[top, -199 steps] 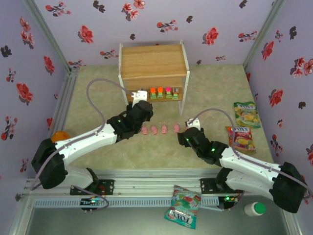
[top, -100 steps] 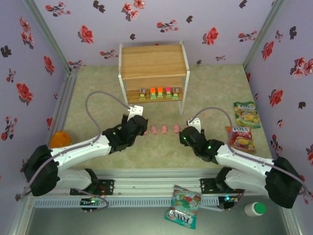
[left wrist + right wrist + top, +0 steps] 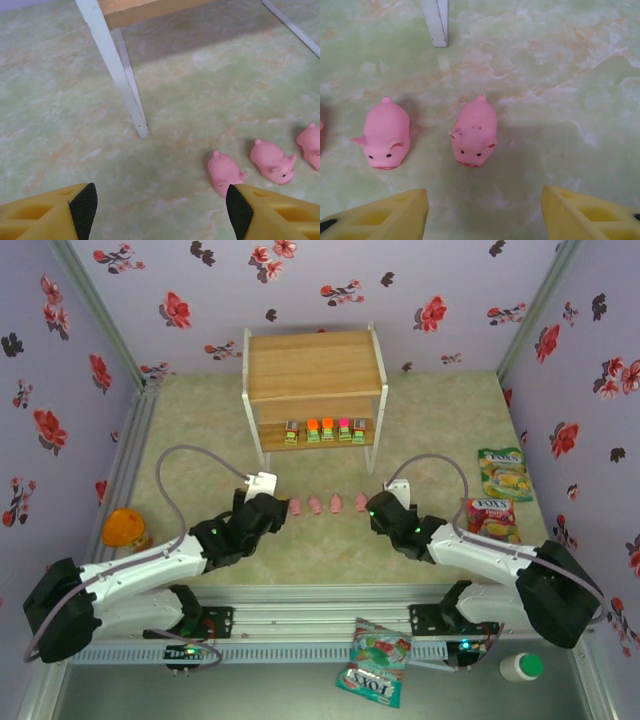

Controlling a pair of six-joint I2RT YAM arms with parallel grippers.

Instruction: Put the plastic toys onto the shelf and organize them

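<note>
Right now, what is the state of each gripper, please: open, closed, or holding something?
Left gripper: open, holding nothing.
Right gripper: open, empty; a small pink plastic pig lies ahead of it, untouched.

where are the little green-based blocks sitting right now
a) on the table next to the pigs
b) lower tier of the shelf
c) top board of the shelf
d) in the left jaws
b, the green-based blocks stand in a row on the lower tier of the shelf, under its top board, while the pink pigs lie out in front of it.
</note>
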